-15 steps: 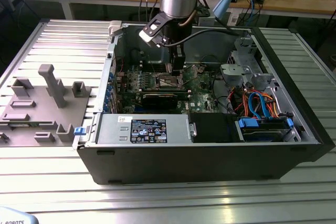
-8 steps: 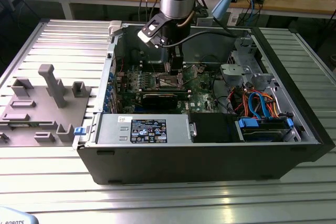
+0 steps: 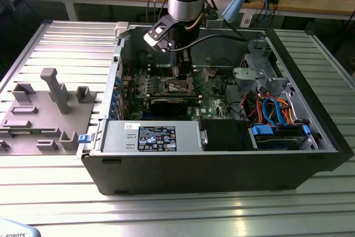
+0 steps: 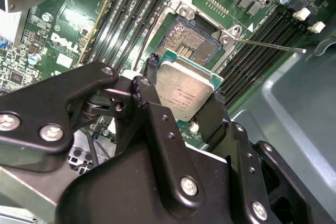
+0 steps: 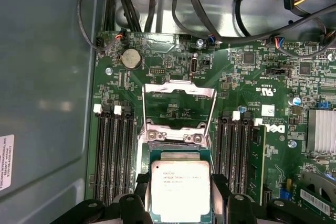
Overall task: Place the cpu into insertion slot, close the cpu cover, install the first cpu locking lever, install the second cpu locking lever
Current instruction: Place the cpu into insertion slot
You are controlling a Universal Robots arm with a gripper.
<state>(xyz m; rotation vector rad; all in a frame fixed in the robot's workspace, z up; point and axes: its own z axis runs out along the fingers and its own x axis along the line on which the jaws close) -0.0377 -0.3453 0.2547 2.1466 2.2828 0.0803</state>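
Nearest you, the gripper [image 4: 185,80] is clamped on the cpu [image 4: 184,95] by 2 opposite edges. It holds the chip flat, just over the insertion slot [image 4: 191,35], apparently so it can seat square. Across the board run memory slots [image 5: 113,156], then the cpu cover [image 5: 178,87], raised to keep the socket clear, then a second bank [image 5: 236,156].

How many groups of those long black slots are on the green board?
2: one slot group beside the insertion slot, another slot group on its opposite side. The end effector, holding the cpu, may hide more.
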